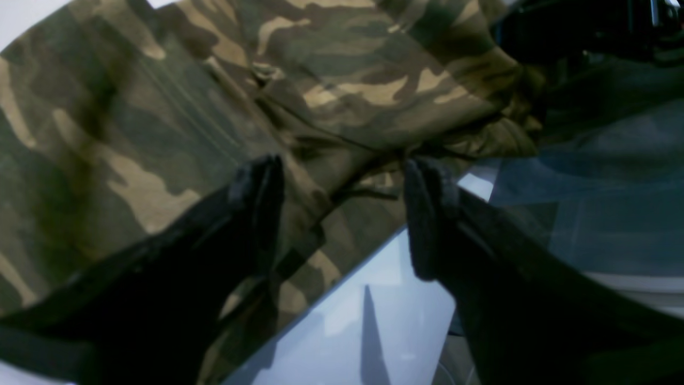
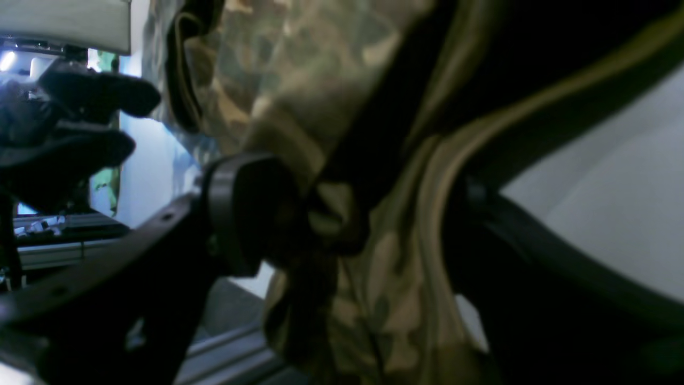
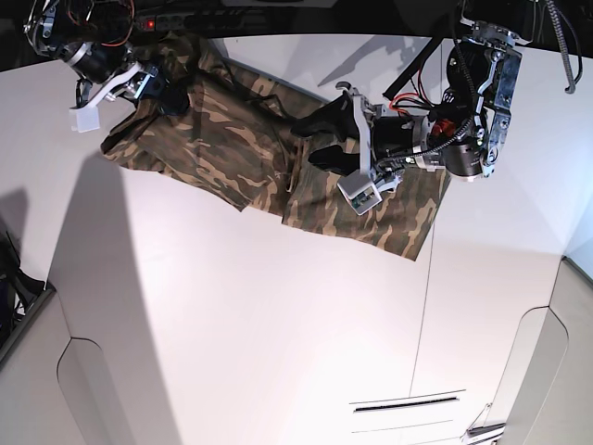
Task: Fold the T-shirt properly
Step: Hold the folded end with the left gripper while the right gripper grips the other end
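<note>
The camouflage T-shirt lies spread and rumpled across the far part of the white table. My left gripper hovers over its middle. In the left wrist view its black fingers stand apart, open, over a creased fold of the T-shirt near the cloth's edge. My right gripper is at the shirt's far left end. In the right wrist view it is open, with bunched T-shirt cloth and a tan ribbed band hanging between the fingers and against the left pad.
Cables and a dark strip run along the table's back edge. A seam and a narrow slot mark the tabletop at the right. Rounded cut-outs sit at the near corners. Bare white table shows beside the shirt's edge.
</note>
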Robot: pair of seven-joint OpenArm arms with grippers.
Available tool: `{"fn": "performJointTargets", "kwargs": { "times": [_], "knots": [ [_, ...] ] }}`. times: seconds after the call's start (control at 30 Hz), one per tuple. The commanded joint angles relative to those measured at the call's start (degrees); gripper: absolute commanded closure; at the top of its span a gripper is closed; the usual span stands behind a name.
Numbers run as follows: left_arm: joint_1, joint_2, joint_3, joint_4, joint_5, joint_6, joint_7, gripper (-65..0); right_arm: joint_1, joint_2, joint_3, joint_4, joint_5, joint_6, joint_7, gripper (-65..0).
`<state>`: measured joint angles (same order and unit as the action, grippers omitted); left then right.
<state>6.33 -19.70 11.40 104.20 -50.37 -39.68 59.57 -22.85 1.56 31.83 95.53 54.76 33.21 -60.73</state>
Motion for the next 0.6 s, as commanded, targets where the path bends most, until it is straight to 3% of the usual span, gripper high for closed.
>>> {"fn": "performJointTargets", "kwargs": {
  "times": [0.0,0.1,0.3,0.4,0.57],
  "knots": [
    [-0.57,-0.28,-0.22,0.85,-1.11,-0.32,-1.07,-38.4,0.31,0.15,0.04,0.63,0.59,0.26,0.31,-43.4],
    [-0.57,-0.28,-0.22,0.85,-1.11,-0.32,-1.07,-38.4,0.83,0.17,-0.11,0.63,-0.74,0.26,0.57,-39.8],
    [-0.63,-0.31,-0.35,0.85,-2.75,-0.32,-1.36,-38.4,1.22,0.22,-0.09,0.63,-1.22,0.26,1.01,-1.0],
    [-0.63,-0.28,-2.89,1.62,-6.91,-0.32,-1.68,-38.4,2.05,0.37,0.11,0.68,-4.09,0.57,0.98,0.0],
    [-0.61,-0.31,-11.02,3.3,-7.72,-0.32,-0.09,-38.4,4.11,0.79,4.09,0.7,-5.27,0.52,0.94,0.0]
  ]
}}
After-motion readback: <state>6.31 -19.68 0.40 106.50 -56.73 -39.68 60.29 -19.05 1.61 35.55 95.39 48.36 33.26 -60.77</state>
